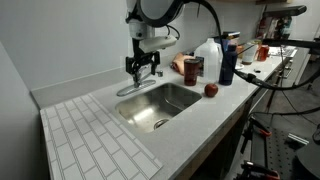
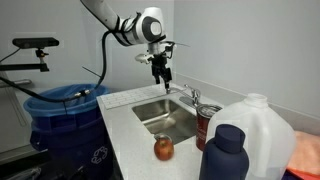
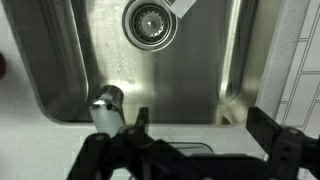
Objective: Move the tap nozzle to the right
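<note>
Sink counter [image 1: 222, 97]; spread hand [image 1: 142, 72] near tap nozzle [image 1: 135, 88].

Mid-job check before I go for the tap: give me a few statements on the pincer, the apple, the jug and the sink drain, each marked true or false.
1. The pincer is shut on the tap nozzle. False: the pincer is open in the wrist view, with nothing between its fingers, and it hangs beside the tap nozzle.
2. The apple sits on the counter beside the sink. True.
3. The white jug has tipped onto its side. False: the white jug stands upright on the counter.
4. The sink drain shows in the wrist view. True.
</note>
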Tool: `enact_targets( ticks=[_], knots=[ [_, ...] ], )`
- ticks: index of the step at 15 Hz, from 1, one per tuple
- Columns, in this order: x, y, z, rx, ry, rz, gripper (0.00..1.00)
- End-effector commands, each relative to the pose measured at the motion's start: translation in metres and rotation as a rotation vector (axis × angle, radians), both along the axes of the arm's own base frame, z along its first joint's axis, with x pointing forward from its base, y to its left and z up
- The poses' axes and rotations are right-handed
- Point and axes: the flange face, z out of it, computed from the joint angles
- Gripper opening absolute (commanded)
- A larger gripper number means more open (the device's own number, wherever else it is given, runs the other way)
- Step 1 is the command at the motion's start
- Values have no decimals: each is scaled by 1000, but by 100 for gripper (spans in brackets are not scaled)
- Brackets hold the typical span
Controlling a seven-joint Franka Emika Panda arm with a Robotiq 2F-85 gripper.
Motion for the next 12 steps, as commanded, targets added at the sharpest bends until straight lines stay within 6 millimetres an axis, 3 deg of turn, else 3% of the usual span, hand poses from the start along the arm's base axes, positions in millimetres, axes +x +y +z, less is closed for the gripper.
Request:
enact_targets(
  ticks=[1, 7, 12],
  knots=[
    [-18, 13, 33, 3, -46, 13, 100],
    [-34, 26, 72, -50, -110, 64, 100],
    [-43, 22, 82, -192, -119, 94, 100]
  ],
)
